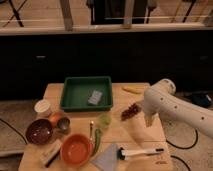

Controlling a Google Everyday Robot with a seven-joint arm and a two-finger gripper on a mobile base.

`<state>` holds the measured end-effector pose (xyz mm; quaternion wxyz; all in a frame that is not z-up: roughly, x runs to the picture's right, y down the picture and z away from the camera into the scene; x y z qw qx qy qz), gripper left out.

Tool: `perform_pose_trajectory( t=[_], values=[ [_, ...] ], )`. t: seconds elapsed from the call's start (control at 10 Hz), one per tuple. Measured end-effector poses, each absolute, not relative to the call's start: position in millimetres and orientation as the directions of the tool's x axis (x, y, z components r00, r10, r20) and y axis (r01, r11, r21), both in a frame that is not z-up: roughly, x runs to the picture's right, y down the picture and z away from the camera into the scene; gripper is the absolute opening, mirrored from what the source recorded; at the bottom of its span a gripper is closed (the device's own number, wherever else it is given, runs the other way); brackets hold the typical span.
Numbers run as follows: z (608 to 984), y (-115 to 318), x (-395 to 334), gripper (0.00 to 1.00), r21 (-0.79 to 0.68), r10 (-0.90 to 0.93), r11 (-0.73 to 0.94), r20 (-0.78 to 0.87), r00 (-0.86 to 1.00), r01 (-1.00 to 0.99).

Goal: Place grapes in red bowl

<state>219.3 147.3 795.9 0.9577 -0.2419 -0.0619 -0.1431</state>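
At the table's (140, 134) right side, my gripper (149, 120) hangs just beside the grapes (130, 111), fingers apart, nothing held. Grapes lie flat at my 10 o'clock, long axis roughly 2-to-8. I'd shift that way and close across the bunch, not along it. Red bowl (76, 150) sits well apart, 8 o'clock from the grapes.

We see dark purple grapes (131, 111) and off-white gripper (146, 119) lower right of green tray (70, 89); orange-red bowl (76, 149) below tray.
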Motion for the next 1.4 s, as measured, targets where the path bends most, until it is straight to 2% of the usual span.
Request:
perform_pose_trajectory(
  t=[1.4],
  values=[
    [828,155,221,0.80,-0.416,-0.310,0.807,0.307,0.900,0.420]
  ],
)
